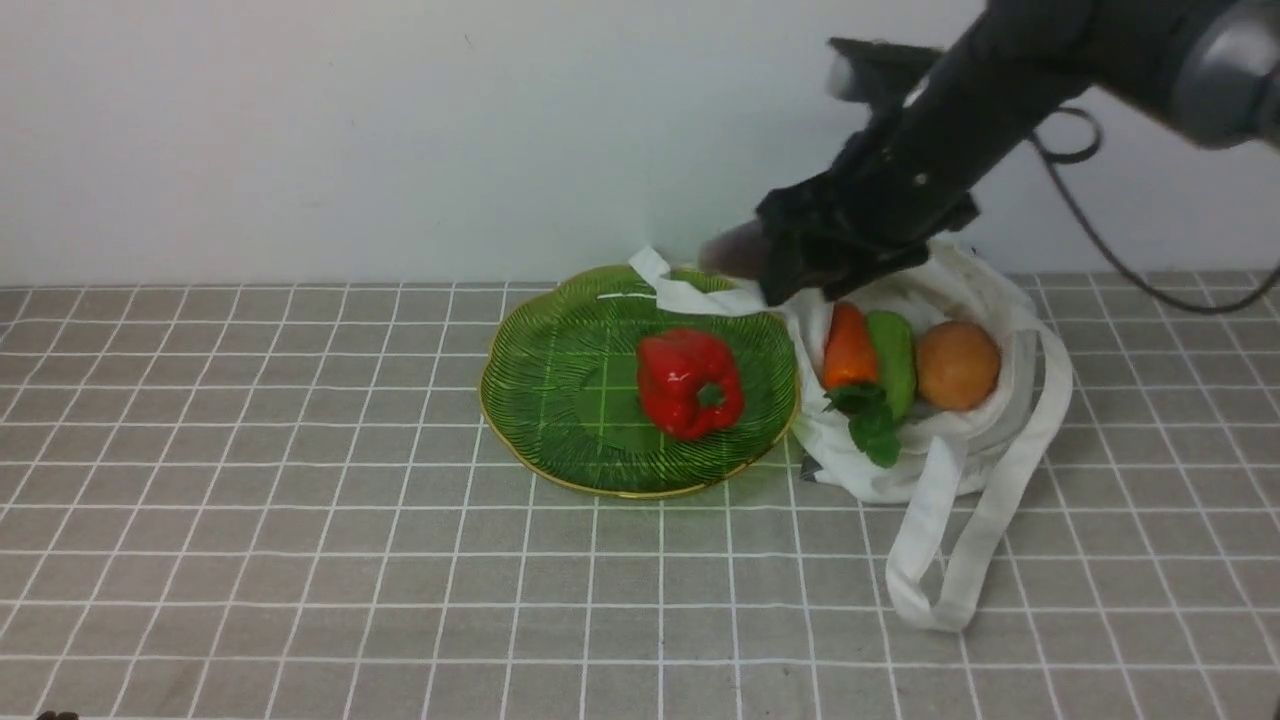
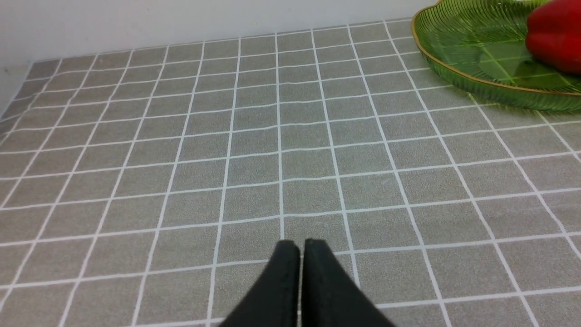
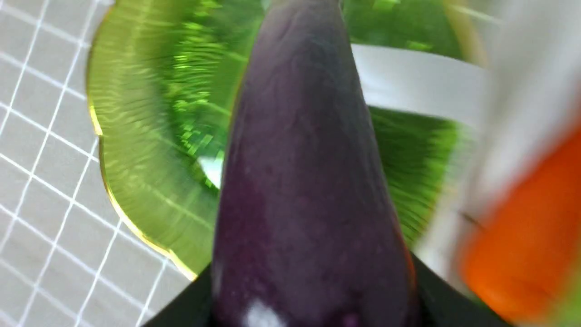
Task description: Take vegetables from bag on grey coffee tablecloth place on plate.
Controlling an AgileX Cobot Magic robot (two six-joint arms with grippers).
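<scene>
— Grey coffee tablecloth (image 1: 300, 560) up close: what's over it?
— My left end effector (image 2: 302, 250), pinched together, empty. Beyond, the plate (image 1: 540, 400) carries a red pepper (image 1: 690, 383). Touching it, the bag (image 1: 960, 450) holds carrot (image 1: 850, 348), cucumber (image 1: 893, 355) and a round tan one (image 1: 957, 365). Farthest, my right end effector (image 1: 775, 270) grips the eggplant (image 3: 308, 181) above the plate's back rim.

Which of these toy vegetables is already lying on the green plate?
The glossy red bell pepper; the orange carrot, green cucumber and round tan one sit on the white cloth bag.
</scene>
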